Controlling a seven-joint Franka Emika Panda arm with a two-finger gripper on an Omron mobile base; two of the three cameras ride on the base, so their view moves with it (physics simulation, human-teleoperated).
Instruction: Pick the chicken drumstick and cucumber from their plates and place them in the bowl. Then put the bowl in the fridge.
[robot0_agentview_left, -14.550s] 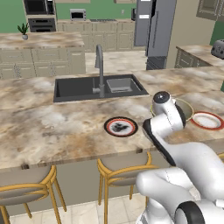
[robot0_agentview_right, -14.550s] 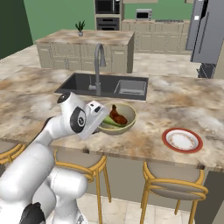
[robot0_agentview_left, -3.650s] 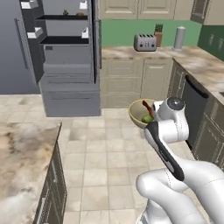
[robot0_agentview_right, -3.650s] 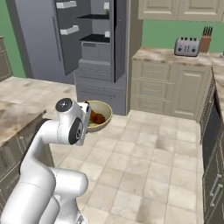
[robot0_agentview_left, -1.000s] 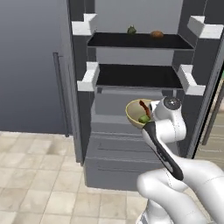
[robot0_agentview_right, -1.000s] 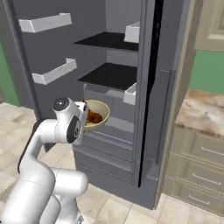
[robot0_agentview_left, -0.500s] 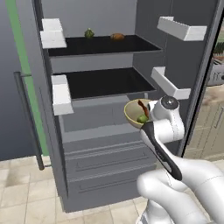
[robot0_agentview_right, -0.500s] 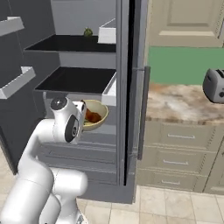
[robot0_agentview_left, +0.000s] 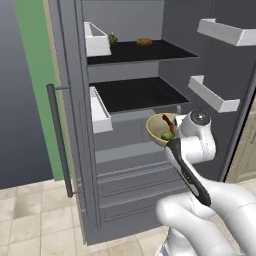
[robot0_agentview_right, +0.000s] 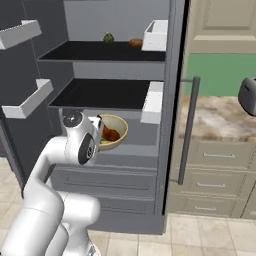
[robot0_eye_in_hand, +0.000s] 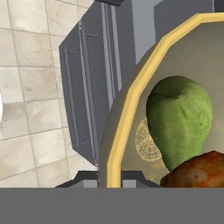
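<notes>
My gripper (robot0_eye_in_hand: 107, 178) is shut on the yellowish rim of the cream-tan bowl (robot0_eye_in_hand: 119, 139), which I hold up in front of the open fridge (robot0_agentview_left: 125, 187). The light-green cucumber (robot0_eye_in_hand: 179, 118) lies in the bowl with the reddish-brown chicken drumstick (robot0_eye_in_hand: 197, 172) against it. From the left base the bowl (robot0_agentview_left: 159, 128) hangs just below the lower dark shelf (robot0_agentview_left: 135, 93), with the cucumber (robot0_agentview_left: 166, 135) inside. From the right base the bowl (robot0_agentview_right: 114, 131) shows the drumstick (robot0_agentview_right: 111, 134), in front of the fridge (robot0_agentview_right: 100, 180) drawers. The plates are out of view.
A dark-green leafy item (robot0_agentview_left: 113, 38) and an orange-brown lump (robot0_agentview_left: 144, 42) sit on the upper shelf. White door bins (robot0_agentview_left: 216, 95) jut from the doors on both sides. A long bar handle (robot0_agentview_right: 188, 129) and a counter with a toaster (robot0_agentview_right: 248, 97) stand to the right.
The whole picture has shifted as the base moved; the open fridge now stands closer and more side-on. The bowl stays held in my shut gripper at the same height.
</notes>
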